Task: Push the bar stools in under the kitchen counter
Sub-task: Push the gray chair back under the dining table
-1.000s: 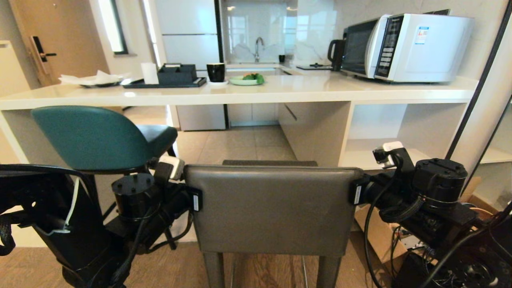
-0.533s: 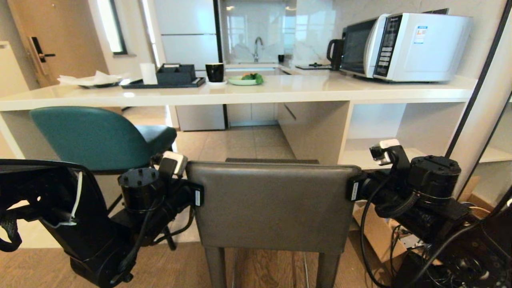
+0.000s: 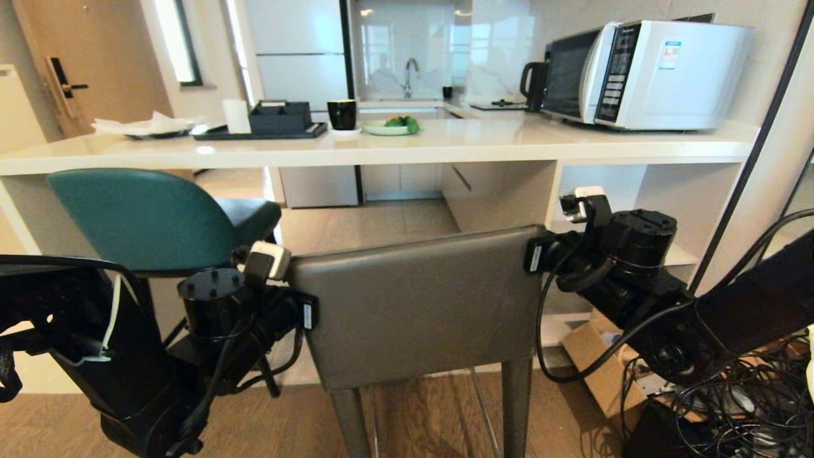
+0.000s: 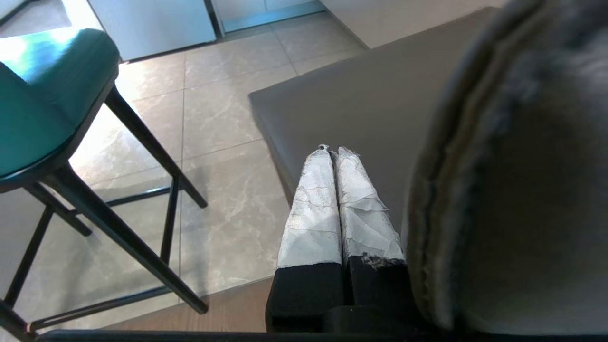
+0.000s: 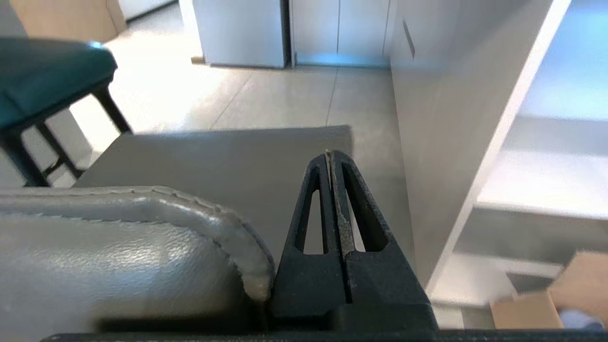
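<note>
grey stool (image 3: 416,305) between left tool (image 4: 338,151) and right tool (image 5: 331,154), both pressed together; even pushing advised toward surface (image 3: 381,147).

A wooden door (image 3: 95,60) with a black handle stands at the far left, beside a narrow window (image 3: 180,39) letting in daylight. Pale stone-look tiles (image 3: 372,226) cover the kitchen floor and give way to wood planks (image 3: 432,423) nearer the camera. At the back, a chrome tap (image 3: 411,75) rises before a glossy marble wall panel (image 3: 445,44), with white cabinets (image 3: 299,57) alongside.
</note>
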Available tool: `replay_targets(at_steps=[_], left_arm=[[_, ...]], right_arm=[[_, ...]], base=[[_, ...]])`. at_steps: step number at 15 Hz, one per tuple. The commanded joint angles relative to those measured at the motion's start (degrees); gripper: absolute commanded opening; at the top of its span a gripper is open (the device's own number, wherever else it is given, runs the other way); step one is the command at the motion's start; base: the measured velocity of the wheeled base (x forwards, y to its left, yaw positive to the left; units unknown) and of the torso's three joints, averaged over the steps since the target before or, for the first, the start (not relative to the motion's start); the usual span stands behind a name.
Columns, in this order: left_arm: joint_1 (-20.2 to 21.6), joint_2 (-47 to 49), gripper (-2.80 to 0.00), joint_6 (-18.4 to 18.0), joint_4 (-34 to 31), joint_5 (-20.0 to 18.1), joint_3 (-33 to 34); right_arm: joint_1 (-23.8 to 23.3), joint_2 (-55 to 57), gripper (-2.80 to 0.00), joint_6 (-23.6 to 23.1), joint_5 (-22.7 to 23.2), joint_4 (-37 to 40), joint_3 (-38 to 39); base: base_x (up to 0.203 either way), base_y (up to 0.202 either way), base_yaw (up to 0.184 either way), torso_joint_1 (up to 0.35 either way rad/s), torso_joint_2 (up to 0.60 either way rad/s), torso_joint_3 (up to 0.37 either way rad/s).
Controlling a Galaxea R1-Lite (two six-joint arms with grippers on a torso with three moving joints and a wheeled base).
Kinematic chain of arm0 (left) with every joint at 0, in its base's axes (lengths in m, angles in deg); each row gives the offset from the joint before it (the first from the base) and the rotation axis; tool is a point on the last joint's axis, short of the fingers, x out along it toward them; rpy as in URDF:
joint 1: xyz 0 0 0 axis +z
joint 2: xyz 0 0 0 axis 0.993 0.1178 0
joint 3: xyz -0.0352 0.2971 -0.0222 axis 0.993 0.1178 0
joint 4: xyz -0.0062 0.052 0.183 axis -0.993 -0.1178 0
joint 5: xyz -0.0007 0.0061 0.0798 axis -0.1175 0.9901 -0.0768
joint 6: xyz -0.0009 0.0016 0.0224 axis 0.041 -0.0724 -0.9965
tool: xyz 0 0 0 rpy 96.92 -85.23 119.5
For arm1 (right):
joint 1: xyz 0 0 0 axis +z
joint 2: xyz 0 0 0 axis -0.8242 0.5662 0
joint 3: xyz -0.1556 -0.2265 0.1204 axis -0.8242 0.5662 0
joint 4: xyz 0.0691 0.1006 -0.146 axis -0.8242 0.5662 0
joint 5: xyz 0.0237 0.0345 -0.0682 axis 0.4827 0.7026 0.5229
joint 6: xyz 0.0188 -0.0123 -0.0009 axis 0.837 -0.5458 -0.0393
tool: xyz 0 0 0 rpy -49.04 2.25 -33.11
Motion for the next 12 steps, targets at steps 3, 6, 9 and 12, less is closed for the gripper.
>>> replay_targets(at_steps=[3, 6, 9, 12], left_arm=[[-0.23, 0.56, -2.8, -0.05, 0.46, -0.15, -1.97], [-0.47, 1.16, -2.8, -0.08, -1.06, -0.15, -4.62], [0.14, 1.31, -2.8, -0.14, -4.76, -0.14, -9.34], [1.64, 2.05, -2.8, -1.13, -9.24, -0.27, -15.28]], right_arm=[[0.07, 4.52, -2.8, 0.05, 0.2, 0.03, -1.47], [-1.71, 5.85, -2.8, 0.14, 0.29, -0.79, 0.17], [-2.6, 7.02, -2.8, 0.08, 0.25, -3.01, 1.06], [-2.6, 7.37, -2.8, -0.03, 0.33, -3.1, 1.47]], base=[[0.0, 0.0, 0.0, 0.0, 0.0, 0.0], [0.0, 0.0, 0.0, 0.0, 0.0, 0.0], [0.0, 0.0, 0.0, 0.0, 0.0, 0.0], [0.0, 0.0, 0.0, 0.0, 0.0, 0.0]])
